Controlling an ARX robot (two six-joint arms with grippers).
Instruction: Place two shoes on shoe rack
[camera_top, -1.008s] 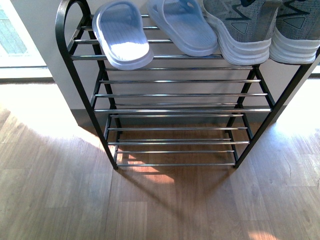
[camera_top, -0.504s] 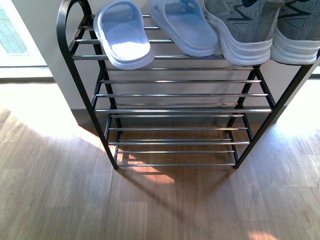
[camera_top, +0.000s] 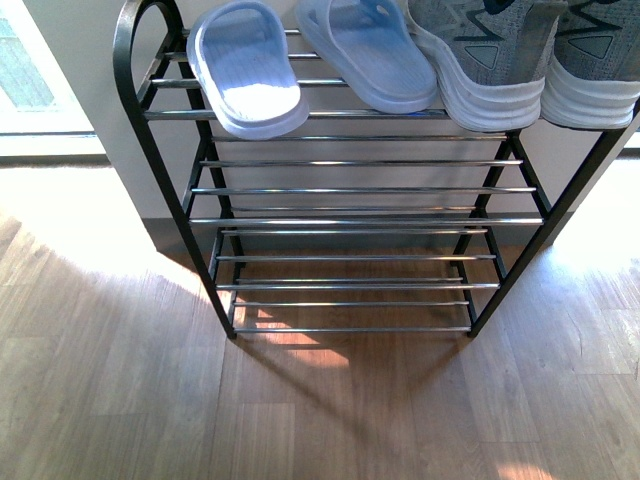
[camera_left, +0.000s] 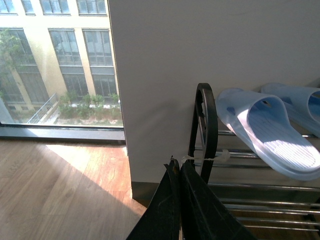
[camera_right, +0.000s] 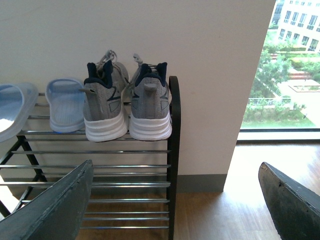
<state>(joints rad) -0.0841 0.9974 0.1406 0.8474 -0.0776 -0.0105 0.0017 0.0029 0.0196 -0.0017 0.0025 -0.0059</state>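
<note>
Grey knit sneakers (camera_right: 127, 102) sit side by side, heels toward you, on the black metal shoe rack's (camera_top: 345, 190) top tier, right end. Right gripper (camera_right: 175, 200) spread wide, nearer; left gripper (camera_left: 179, 172) clenched, empty.

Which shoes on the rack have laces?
The grey knit sneakers, the pair at the right end of the shoe rack's top shelf, heels facing out. Beside them, the pale blue slide slippers are open slip-ons without laces.
</note>
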